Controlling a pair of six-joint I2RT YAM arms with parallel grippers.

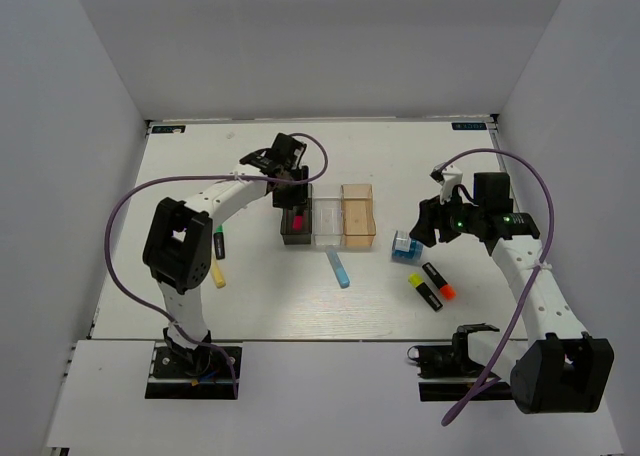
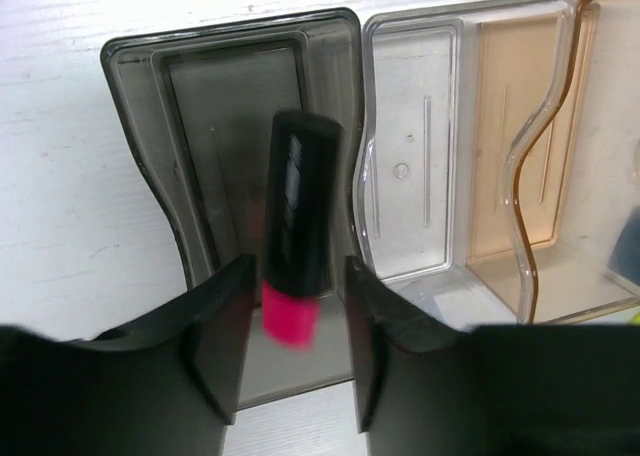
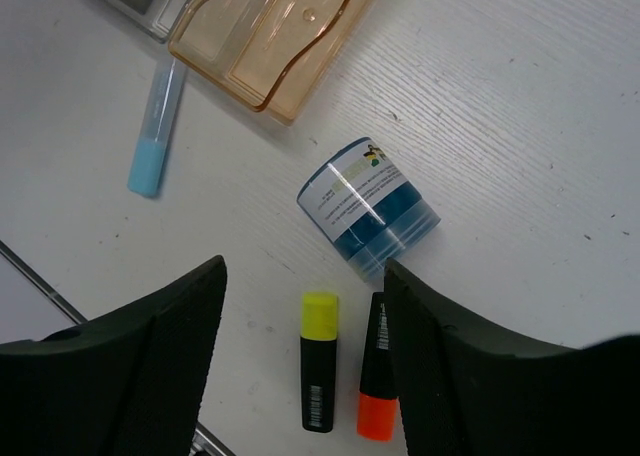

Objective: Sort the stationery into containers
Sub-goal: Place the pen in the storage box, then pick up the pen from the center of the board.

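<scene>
My left gripper (image 1: 294,198) hovers open over the dark grey bin (image 1: 293,240), the left of three joined bins. A black highlighter with a pink end (image 2: 298,216) sits loose between its spread jaws (image 2: 292,346), with a gap on each side, inside that bin (image 2: 130,86); the pink end is blurred. My right gripper (image 1: 425,226) is open and empty above a yellow-ended highlighter (image 3: 319,361), an orange-ended highlighter (image 3: 377,376) and the small blue jar (image 3: 368,208). A light blue stick (image 1: 338,267) lies in front of the clear bin (image 1: 327,226).
The orange-tan bin (image 1: 358,221) stands at the right of the row. A black highlighter (image 1: 218,241) and a pale yellow stick (image 1: 217,273) lie by the left arm. White walls enclose the table on three sides.
</scene>
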